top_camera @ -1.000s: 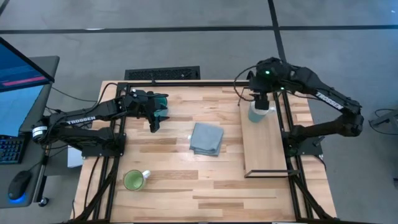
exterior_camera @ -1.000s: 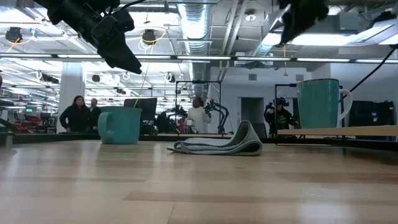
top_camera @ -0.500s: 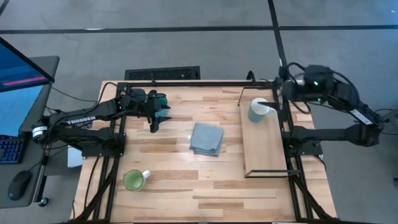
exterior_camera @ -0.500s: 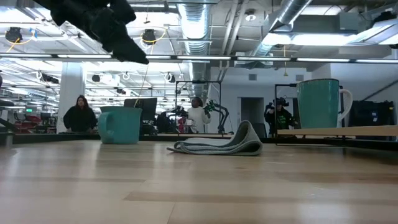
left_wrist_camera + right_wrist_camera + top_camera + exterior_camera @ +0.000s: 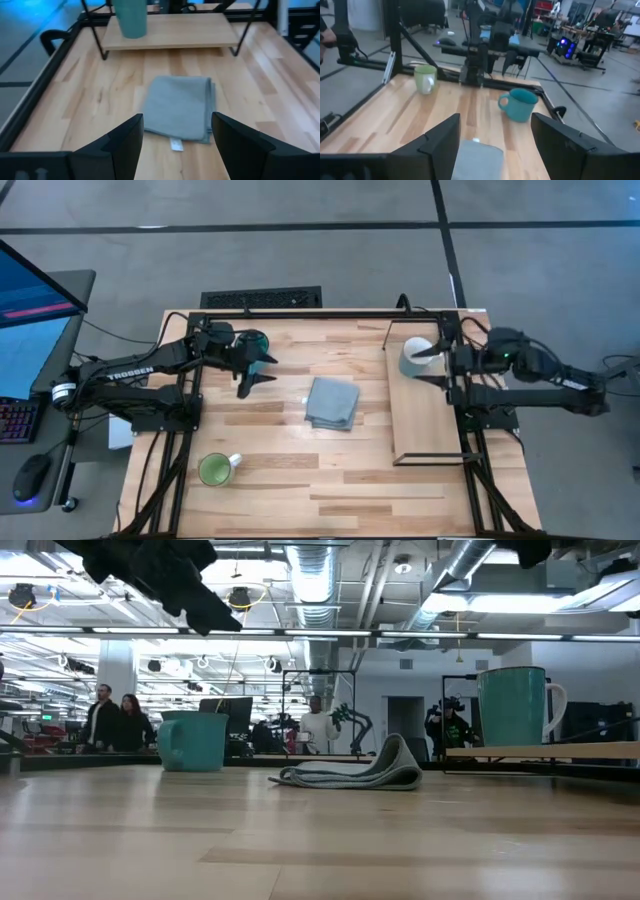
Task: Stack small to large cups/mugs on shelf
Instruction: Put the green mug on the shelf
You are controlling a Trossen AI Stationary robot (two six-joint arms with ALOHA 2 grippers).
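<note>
The slatted wooden counter [image 5: 330,470] carries the shelf [image 5: 428,415], a narrow light-wood board in a black wire frame, set along the side where the right gripper [image 5: 432,364] is seen. That gripper is held open and empty at the shelf's far end, with a pale teal mug [image 5: 413,358] standing on the shelf just beside its fingers, not gripped. A folded grey-blue cloth [image 5: 332,402] lies between the two grippers. The left gripper [image 5: 256,373] is also seen open and empty, raised above the counter, with the teal-blue mug [image 5: 255,341] just behind it on the counter. The light green mug [image 5: 216,470] stands well apart from both grippers, near the counter's front edge.
</note>
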